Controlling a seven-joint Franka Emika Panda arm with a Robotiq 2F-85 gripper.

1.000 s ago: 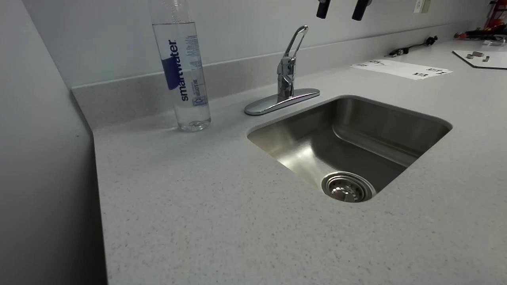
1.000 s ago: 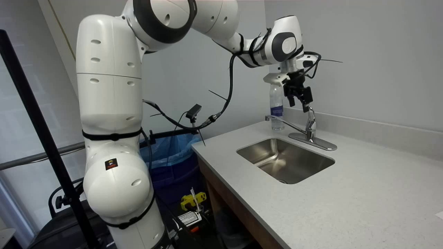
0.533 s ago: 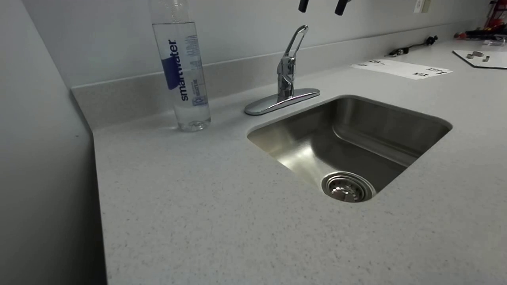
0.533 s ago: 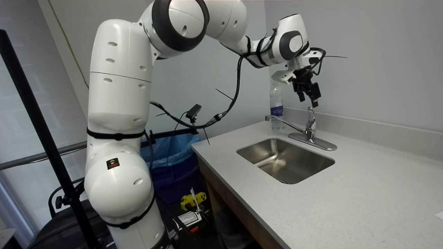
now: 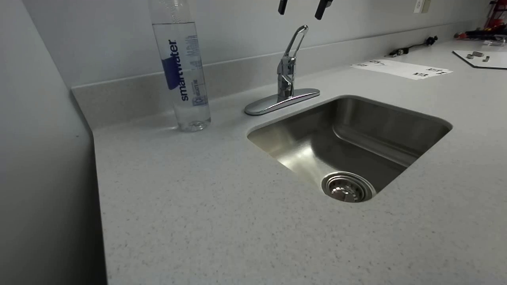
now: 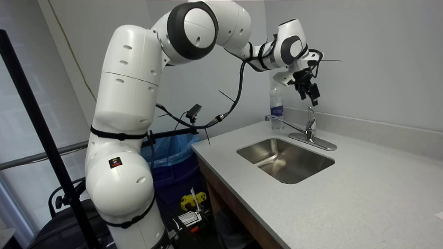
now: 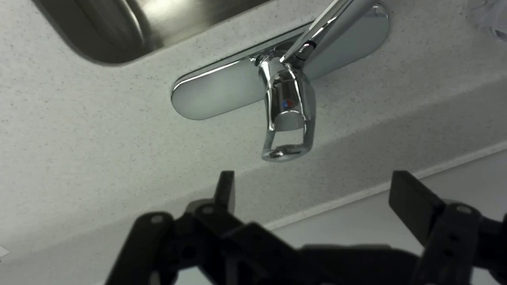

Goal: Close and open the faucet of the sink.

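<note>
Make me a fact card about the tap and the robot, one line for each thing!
Faucet: shiny chrome, handle sticking up, no running water seen
Red-and-blue mark: on the handle
Sink: steel, rounded corners
Bottle: standing upright on the counter, near the faucet
Jaws: open, holding nothing, higher than the handle, not touching it

Beside the black claw [image 7: 313,176], “smartwater” lettering [image 5: 178,70] runs up a tall clear plastic bottle [image 5: 183,77]; below the claw, a red-and-blue mark [image 7: 288,103] on the shiny chrome faucet [image 7: 291,85].
</note>
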